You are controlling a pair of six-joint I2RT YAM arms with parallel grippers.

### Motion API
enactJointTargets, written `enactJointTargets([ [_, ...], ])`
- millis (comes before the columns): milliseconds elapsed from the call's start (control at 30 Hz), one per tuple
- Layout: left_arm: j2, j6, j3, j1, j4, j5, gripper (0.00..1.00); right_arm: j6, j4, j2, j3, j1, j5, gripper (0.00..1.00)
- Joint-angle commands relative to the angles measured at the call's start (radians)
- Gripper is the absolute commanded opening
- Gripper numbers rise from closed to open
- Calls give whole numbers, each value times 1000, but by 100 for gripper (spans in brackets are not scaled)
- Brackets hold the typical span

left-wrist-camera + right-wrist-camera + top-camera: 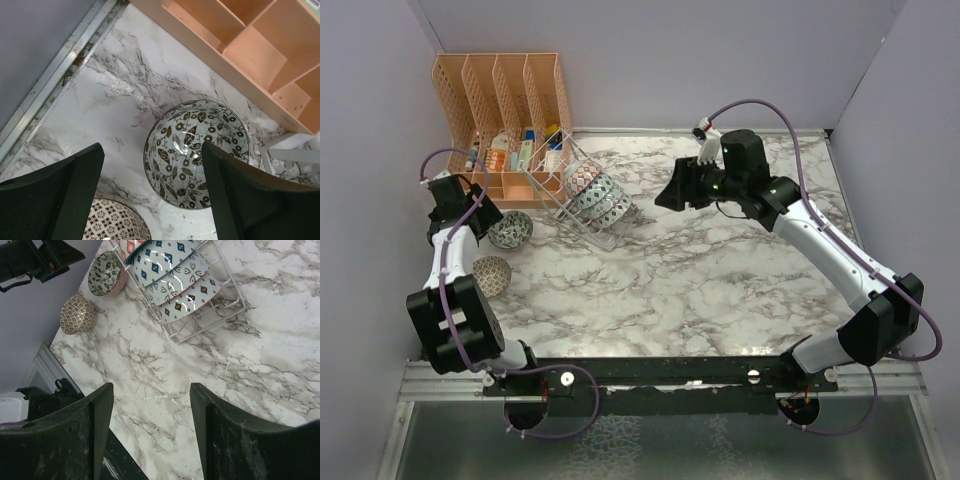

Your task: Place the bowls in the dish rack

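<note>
The wire dish rack (612,236) stands at the back left, holding several patterned bowls (592,190) on edge; the right wrist view shows the dish rack (207,324) and those blue-patterned bowls (172,267). A dark leaf-patterned bowl (510,230) and a tan bowl (492,272) sit on the table left of the rack. My left gripper (487,217) hovers open over the edge of the dark bowl (195,150), with the tan bowl (117,222) off to one side and nothing between its fingers (60,195). My right gripper (670,190) hangs open and empty over bare marble right of the rack.
An orange plastic organiser (505,110) with tall dividers stands in the back left corner, close behind the rack and the dark bowl. A grey wall (35,45) and a metal table edge run close by the left gripper. White marble table (720,290) stretches to the right.
</note>
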Motion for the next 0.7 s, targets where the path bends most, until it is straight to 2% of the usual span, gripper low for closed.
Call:
enactJointTargets([
  [0,56,126,27,29,80,225,80,-18,-19,-40,-17,-18,-19,62],
  [167,87,165,14,29,66,299,75,-1,-9,-27,-30,-32,-31,62],
  [400,138,196,9,29,59,235,67,10,-5,-15,-32,-47,-42,62],
  [567,184,203,33,30,47,203,66,10,-6,-11,-35,-62,-36,62],
  [667,212,205,41,30,58,215,59,13,-3,-6,-36,-69,-39,62],
])
